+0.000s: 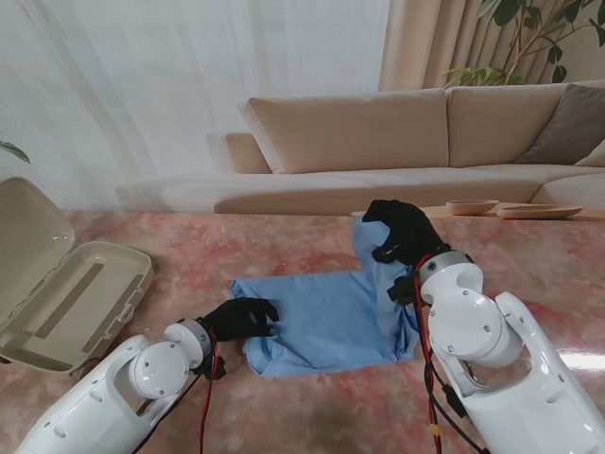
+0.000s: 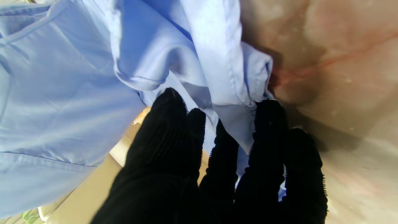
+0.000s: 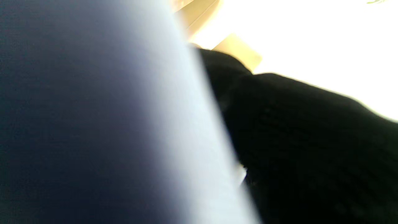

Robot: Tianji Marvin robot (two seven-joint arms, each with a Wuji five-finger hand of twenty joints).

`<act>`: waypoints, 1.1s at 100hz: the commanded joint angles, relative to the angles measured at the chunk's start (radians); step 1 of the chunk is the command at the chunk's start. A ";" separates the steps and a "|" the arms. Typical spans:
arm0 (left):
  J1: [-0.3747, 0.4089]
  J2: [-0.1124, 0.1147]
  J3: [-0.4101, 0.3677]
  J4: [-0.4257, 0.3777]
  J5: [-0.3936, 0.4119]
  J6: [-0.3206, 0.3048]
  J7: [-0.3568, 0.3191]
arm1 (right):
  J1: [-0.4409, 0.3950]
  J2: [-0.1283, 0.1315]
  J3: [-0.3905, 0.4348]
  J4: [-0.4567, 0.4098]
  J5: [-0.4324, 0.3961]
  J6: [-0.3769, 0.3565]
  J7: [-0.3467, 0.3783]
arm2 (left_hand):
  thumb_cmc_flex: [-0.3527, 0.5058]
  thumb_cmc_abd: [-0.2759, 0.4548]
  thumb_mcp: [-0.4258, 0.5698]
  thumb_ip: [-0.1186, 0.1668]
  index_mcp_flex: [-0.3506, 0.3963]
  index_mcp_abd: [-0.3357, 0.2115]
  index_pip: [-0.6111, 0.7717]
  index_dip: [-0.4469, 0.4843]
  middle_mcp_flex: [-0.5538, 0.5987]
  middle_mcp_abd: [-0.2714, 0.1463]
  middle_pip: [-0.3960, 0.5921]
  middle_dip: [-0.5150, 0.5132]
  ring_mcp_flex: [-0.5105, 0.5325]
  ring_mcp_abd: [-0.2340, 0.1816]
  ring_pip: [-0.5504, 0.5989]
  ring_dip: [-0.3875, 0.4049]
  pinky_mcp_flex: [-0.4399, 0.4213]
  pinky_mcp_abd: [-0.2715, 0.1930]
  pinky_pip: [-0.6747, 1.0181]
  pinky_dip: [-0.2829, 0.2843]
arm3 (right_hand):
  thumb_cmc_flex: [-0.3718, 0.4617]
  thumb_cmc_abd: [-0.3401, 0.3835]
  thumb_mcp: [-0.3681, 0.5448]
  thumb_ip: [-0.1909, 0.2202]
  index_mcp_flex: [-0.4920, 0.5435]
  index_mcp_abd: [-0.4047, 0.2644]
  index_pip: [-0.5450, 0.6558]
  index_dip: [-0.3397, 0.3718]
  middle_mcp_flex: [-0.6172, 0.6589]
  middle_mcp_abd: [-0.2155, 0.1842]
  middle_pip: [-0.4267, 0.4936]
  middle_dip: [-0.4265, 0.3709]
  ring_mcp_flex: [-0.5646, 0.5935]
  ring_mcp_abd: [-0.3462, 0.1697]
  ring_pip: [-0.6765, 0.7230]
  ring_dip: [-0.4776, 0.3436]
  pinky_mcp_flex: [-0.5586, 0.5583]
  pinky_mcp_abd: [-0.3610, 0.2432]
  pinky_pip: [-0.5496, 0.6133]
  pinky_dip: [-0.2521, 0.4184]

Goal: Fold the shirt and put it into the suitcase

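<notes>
Folding under way, packing not begun: shirt (image 1: 326,322) partly folded on the worktop (image 1: 284,246), suitcase (image 1: 66,284) open and empty at far left. Right robot hand (image 1: 405,232) closed on the raised right edge of the shirt. Left robot hand (image 1: 241,318) on the near-left corner, fingers (image 2: 168,124) spread among the folds, grip not discernible.

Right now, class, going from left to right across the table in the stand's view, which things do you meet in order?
Open suitcase → left hand, pinning the shirt's left edge → blue shirt → right hand, lifting the shirt's right side off the table.
</notes>
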 commanded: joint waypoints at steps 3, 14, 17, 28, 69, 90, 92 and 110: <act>0.015 -0.004 0.005 0.009 -0.002 0.005 -0.002 | 0.008 -0.018 -0.024 0.000 0.020 0.016 0.002 | 0.025 0.033 -0.036 0.022 0.025 0.011 -0.018 -0.002 -0.013 -0.003 -0.008 -0.011 -0.027 0.012 -0.070 -0.011 -0.014 0.014 -0.003 -0.005 | 0.093 -0.035 0.125 0.047 0.016 -0.017 0.023 0.004 0.008 0.004 -0.004 0.022 0.049 0.000 0.029 0.048 0.030 -0.033 0.046 0.024; 0.018 -0.005 0.003 0.009 -0.004 0.006 0.004 | 0.022 -0.025 -0.057 0.009 0.042 0.027 -0.016 | 0.024 0.033 -0.037 0.021 0.025 0.011 -0.018 -0.001 -0.013 -0.003 -0.008 -0.011 -0.027 0.012 -0.070 -0.012 -0.014 0.013 -0.003 -0.005 | 0.094 -0.036 0.125 0.046 0.017 -0.017 0.021 0.004 0.009 0.003 -0.003 0.022 0.048 0.003 0.029 0.048 0.029 -0.031 0.046 0.025; 0.019 -0.005 0.003 0.009 -0.005 0.005 0.006 | 0.025 -0.026 -0.065 0.012 0.048 0.029 -0.020 | 0.025 0.033 -0.036 0.021 0.025 0.011 -0.018 -0.001 -0.013 -0.004 -0.008 -0.011 -0.027 0.012 -0.070 -0.012 -0.013 0.013 -0.002 -0.005 | 0.094 -0.036 0.125 0.046 0.017 -0.017 0.020 0.003 0.009 0.003 -0.003 0.022 0.048 0.004 0.030 0.048 0.029 -0.030 0.045 0.025; 0.020 -0.007 0.002 0.011 -0.007 0.003 0.010 | 0.033 -0.033 -0.092 0.023 0.067 0.031 -0.037 | 0.025 0.032 -0.036 0.021 0.026 0.011 -0.018 -0.001 -0.012 -0.003 -0.008 -0.011 -0.026 0.011 -0.069 -0.012 -0.013 0.013 -0.002 -0.005 | 0.094 -0.037 0.125 0.045 0.017 -0.017 0.020 0.003 0.008 0.003 -0.004 0.022 0.048 0.004 0.030 0.048 0.027 -0.029 0.045 0.026; 0.034 -0.013 -0.015 -0.002 -0.010 -0.001 0.037 | 0.041 -0.047 -0.182 0.059 0.118 0.020 -0.071 | 0.025 0.032 -0.036 0.021 0.027 0.011 -0.017 -0.001 -0.013 -0.003 -0.008 -0.009 -0.026 0.011 -0.070 -0.013 -0.013 0.013 -0.002 -0.006 | 0.095 -0.036 0.122 0.041 0.019 -0.014 0.015 0.001 0.006 0.006 -0.006 0.021 0.044 0.011 0.031 0.048 0.021 -0.023 0.046 0.028; 0.050 -0.015 -0.036 -0.021 -0.011 0.000 0.050 | 0.064 -0.054 -0.236 0.101 0.134 0.019 -0.078 | 0.026 0.031 -0.036 0.022 0.030 0.011 -0.017 -0.001 -0.012 0.000 -0.012 -0.015 -0.026 0.012 -0.071 -0.013 -0.013 0.013 -0.002 -0.006 | 0.096 -0.034 0.119 0.040 0.020 -0.014 0.015 0.002 0.005 0.005 -0.005 0.021 0.044 0.012 0.031 0.047 0.020 -0.022 0.046 0.029; 0.052 -0.015 -0.039 -0.023 -0.010 0.000 0.050 | 0.067 -0.055 -0.241 0.105 0.137 0.019 -0.079 | 0.025 0.031 -0.036 0.021 0.029 0.011 -0.017 -0.001 -0.012 0.000 -0.012 -0.016 -0.026 0.012 -0.072 -0.013 -0.013 0.013 -0.002 -0.006 | 0.096 -0.035 0.119 0.040 0.020 -0.014 0.015 0.002 0.005 0.005 -0.005 0.021 0.043 0.013 0.030 0.047 0.019 -0.022 0.046 0.029; 0.074 -0.014 -0.066 -0.054 -0.006 0.003 0.054 | 0.085 -0.060 -0.278 0.143 0.139 0.016 -0.088 | 0.024 0.031 -0.037 0.021 0.030 0.012 -0.018 -0.002 -0.011 0.001 -0.016 -0.022 -0.026 0.013 -0.077 -0.017 -0.013 0.013 -0.002 -0.006 | 0.095 -0.031 0.115 0.038 0.021 -0.017 0.014 0.001 0.003 0.001 -0.005 0.021 0.040 0.016 0.030 0.046 0.012 -0.021 0.049 0.030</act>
